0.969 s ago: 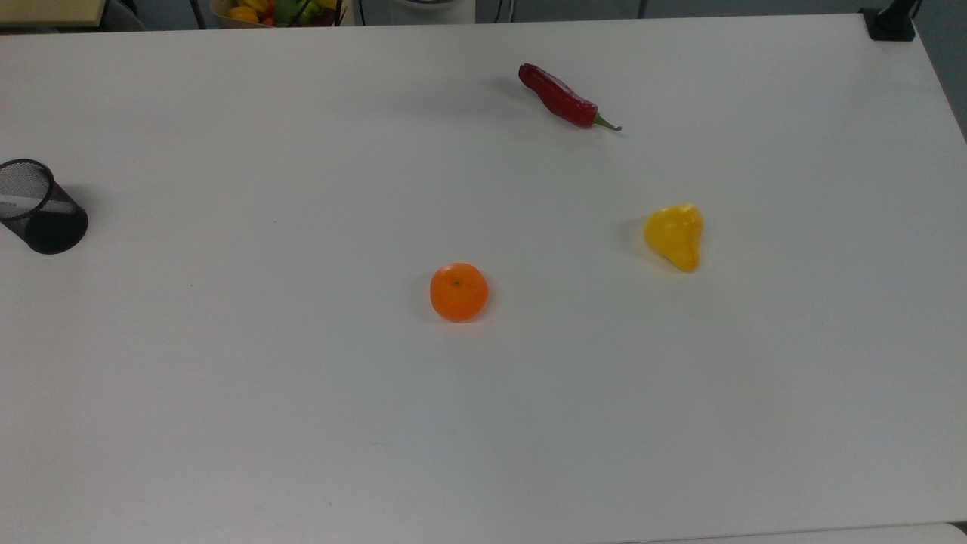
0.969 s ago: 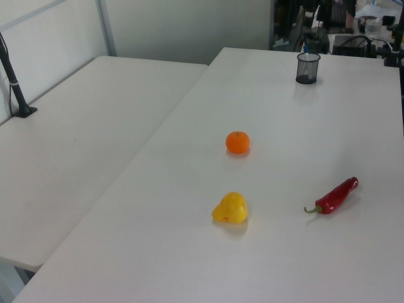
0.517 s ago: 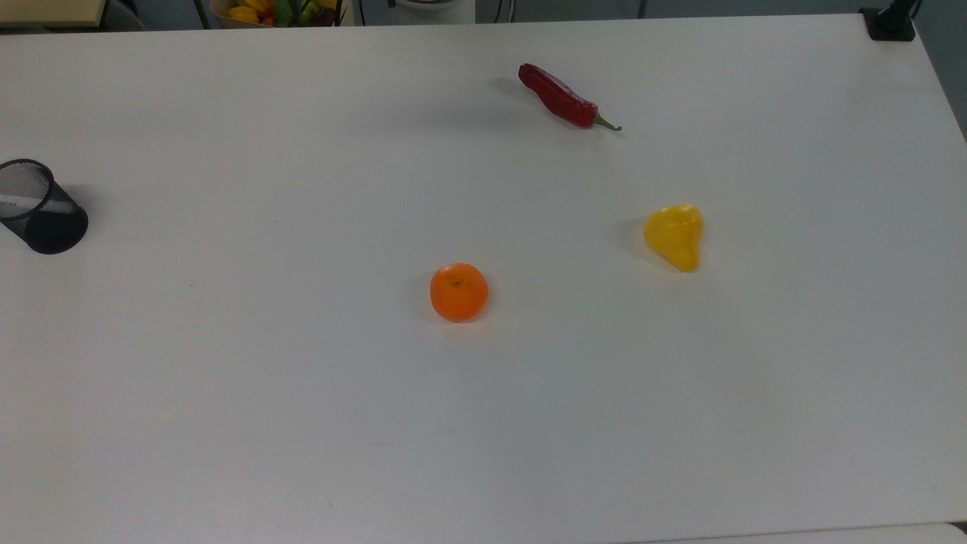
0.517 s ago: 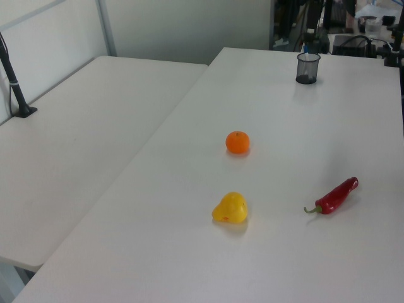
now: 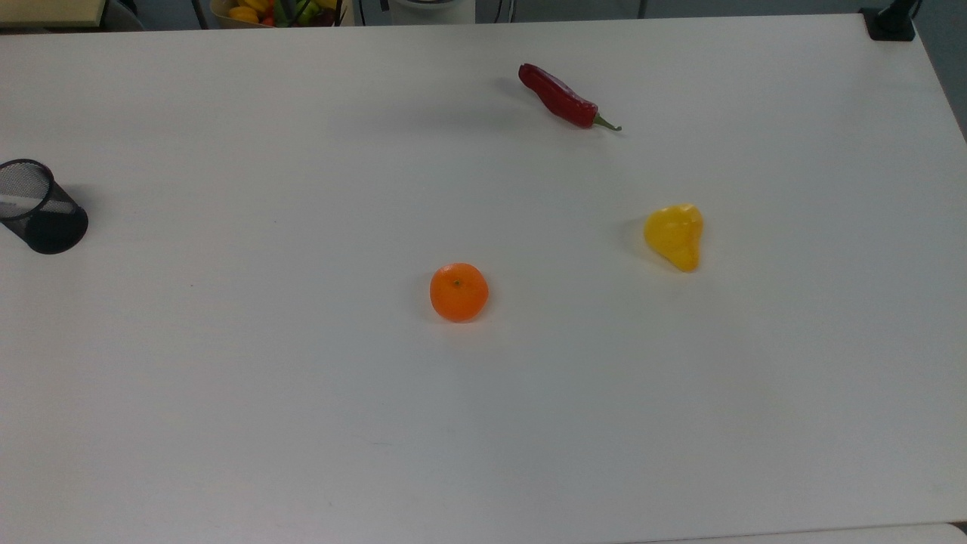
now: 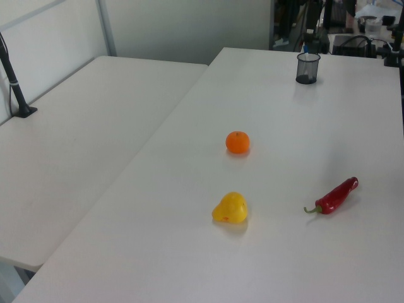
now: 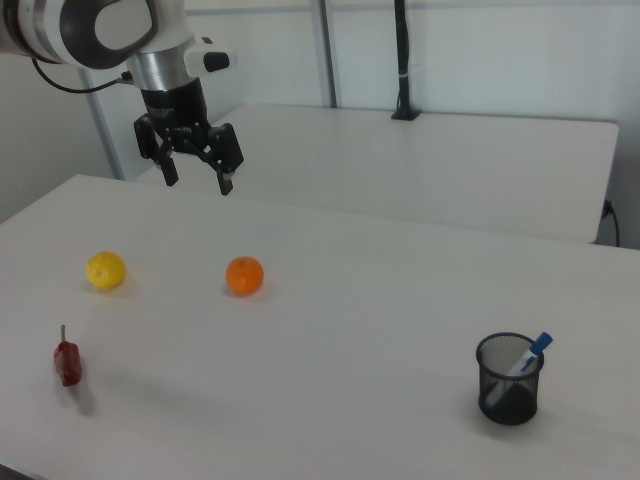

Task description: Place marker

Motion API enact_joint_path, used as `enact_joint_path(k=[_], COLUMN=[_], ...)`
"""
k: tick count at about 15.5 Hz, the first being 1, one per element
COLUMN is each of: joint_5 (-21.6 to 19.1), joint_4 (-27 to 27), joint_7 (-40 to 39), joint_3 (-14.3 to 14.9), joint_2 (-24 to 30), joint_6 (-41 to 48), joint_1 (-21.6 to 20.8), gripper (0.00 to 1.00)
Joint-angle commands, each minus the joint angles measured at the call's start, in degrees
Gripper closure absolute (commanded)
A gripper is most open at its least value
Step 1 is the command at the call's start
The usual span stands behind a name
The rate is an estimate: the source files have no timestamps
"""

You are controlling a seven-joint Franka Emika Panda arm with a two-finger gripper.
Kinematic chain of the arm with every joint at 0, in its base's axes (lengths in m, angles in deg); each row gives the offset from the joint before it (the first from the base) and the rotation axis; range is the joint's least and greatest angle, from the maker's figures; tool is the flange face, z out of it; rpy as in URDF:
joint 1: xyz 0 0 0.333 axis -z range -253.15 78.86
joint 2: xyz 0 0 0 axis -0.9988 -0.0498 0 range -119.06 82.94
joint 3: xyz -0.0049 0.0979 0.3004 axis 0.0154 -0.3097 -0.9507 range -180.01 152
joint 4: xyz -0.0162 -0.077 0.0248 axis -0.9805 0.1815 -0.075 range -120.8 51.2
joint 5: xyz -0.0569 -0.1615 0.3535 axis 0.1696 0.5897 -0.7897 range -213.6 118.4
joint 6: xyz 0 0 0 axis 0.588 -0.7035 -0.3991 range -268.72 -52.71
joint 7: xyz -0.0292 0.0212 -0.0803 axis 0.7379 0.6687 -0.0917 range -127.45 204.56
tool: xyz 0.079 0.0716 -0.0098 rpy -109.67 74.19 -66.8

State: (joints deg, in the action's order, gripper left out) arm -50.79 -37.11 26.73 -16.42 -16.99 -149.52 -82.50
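The fingers are seen spread apart and empty, with the gripper raised well above the bench, up and to the right view's left of the orange. The marker is found leaning inside the black mesh cup, blue cap uppermost, far from the gripper. A yellow fruit and a red chili are noted lying apart on the bench.

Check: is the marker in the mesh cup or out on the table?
In: the marker leans inside the black mesh cup, blue cap above the rim.
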Motion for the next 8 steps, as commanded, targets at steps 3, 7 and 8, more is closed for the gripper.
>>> enact_joint_path(k=[3, 7, 8], joint_5=[0.5, 0.5, 0.5], joint_4=[-1.3, -1.3, -1.3], joint_7=[3.7, 3.7, 3.7], joint_3=[5.1, 5.1, 5.1], joint_2=[1.0, 1.0, 1.0], joint_6=[-1.2, -1.4, -1.4], joint_1=[-6.7, -6.6, -6.6], gripper=[0.0, 0.0, 0.0])
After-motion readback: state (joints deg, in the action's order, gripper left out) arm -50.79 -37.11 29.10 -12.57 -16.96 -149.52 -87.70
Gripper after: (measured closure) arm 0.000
